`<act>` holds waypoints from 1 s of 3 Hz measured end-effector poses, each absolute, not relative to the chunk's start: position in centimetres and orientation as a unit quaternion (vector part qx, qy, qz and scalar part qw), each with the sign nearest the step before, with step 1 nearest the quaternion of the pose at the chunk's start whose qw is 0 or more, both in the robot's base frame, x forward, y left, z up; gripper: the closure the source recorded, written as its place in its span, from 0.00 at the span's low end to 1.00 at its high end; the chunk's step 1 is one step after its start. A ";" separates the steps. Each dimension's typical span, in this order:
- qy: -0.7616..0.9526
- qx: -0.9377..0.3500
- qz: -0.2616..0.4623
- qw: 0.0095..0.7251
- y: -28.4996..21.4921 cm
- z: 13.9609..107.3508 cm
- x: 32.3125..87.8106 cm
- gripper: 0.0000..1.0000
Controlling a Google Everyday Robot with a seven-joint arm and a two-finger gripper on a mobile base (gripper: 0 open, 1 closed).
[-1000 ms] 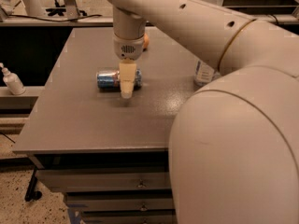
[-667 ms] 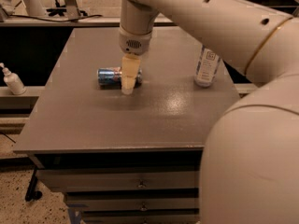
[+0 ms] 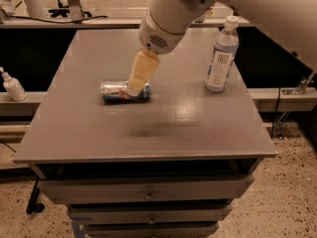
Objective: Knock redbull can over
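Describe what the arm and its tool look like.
The arm is a smooth, rounded off-white shell with a dotted vent grille near the wrist. The tool, pale yellow and tapering, is well above the table. No cables or markings show.

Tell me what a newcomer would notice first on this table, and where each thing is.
The big white arm fills the upper right, and its gripper points down at the redbull can. The can lies on its side, left of centre on the grey table. A clear water bottle stands upright near the table's right rear edge, well apart from the can.
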State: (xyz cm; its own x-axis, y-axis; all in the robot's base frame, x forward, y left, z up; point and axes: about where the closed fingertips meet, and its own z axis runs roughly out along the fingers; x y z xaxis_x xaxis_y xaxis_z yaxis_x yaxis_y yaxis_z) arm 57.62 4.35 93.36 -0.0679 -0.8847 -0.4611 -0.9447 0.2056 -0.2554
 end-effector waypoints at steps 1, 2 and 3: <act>0.717 -0.600 0.071 0.347 3.7 96.0 54.3 0.00; 0.702 -0.581 0.085 0.403 1.7 97.0 52.2 0.00; 0.685 -0.588 0.102 0.418 2.2 97.7 51.6 0.00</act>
State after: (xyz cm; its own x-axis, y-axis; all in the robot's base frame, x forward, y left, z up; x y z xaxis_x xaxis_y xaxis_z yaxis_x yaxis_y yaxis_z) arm 51.62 2.24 97.70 0.0414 -0.7205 -0.6922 -0.8906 0.2875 -0.3525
